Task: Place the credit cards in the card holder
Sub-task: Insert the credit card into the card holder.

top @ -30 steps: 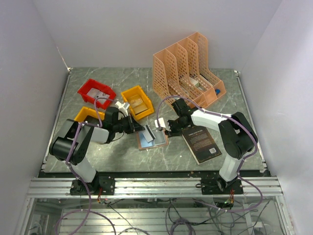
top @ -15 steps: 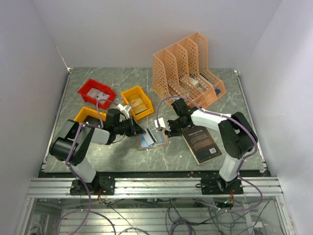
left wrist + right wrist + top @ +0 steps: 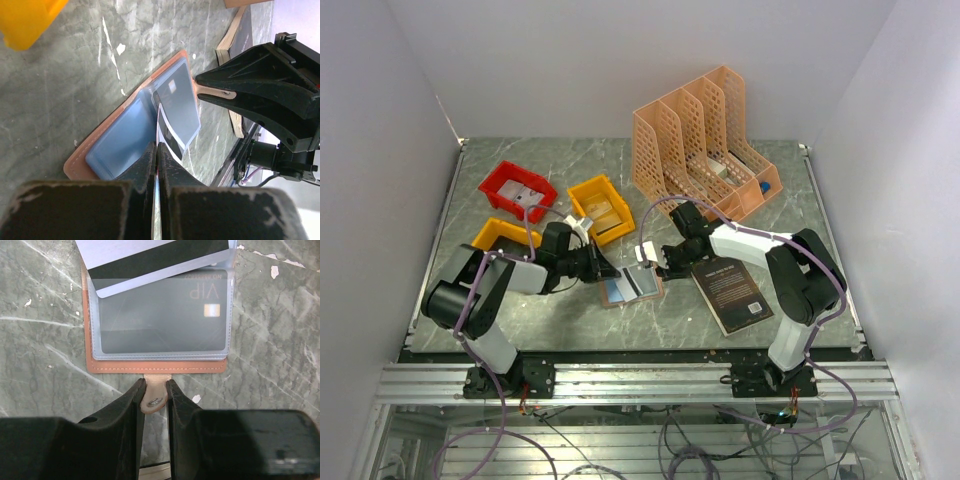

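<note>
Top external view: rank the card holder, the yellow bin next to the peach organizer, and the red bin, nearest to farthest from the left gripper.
1. card holder: lying open right at the tip of the left gripper, on its right side.
2. yellow bin: a little farther back, behind the gripper.
3. red bin: back left, clearly farthest.

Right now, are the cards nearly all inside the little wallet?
One VIP card already sits in the clear pocket of the card holder. The left end effector pinches a striped card, its edge against the open holder, while the right end effector clamps the tab. Left: slide that card in. Whether more cards wait, I cannot tell.
</note>
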Available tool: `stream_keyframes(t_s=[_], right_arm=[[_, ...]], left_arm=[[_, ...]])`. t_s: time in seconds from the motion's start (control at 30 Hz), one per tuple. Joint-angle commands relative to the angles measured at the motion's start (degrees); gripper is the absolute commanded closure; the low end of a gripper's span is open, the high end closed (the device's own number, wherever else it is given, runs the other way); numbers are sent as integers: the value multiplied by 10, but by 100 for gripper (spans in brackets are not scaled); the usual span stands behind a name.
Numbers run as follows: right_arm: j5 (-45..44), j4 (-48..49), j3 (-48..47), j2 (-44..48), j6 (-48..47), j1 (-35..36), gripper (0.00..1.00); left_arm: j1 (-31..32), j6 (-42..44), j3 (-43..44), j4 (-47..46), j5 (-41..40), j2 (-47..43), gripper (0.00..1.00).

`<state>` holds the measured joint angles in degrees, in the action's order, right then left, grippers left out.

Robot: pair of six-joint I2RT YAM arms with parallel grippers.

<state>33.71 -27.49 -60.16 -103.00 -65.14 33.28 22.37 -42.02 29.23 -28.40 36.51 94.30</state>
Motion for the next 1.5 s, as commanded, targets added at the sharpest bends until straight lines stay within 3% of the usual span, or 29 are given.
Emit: stream_keyframes(t_s=[0.0, 0.73, 1.47], right_arm=[[8, 1, 3, -12, 12, 16, 79], [-18, 47, 12, -21, 46, 50, 79], [-22, 78, 17, -23, 73, 59, 79]], left_arm=[[6, 11, 14, 51, -21, -9, 93], [6, 42, 37, 182, -56, -28, 93], [6, 67, 49, 235, -75, -33, 93]])
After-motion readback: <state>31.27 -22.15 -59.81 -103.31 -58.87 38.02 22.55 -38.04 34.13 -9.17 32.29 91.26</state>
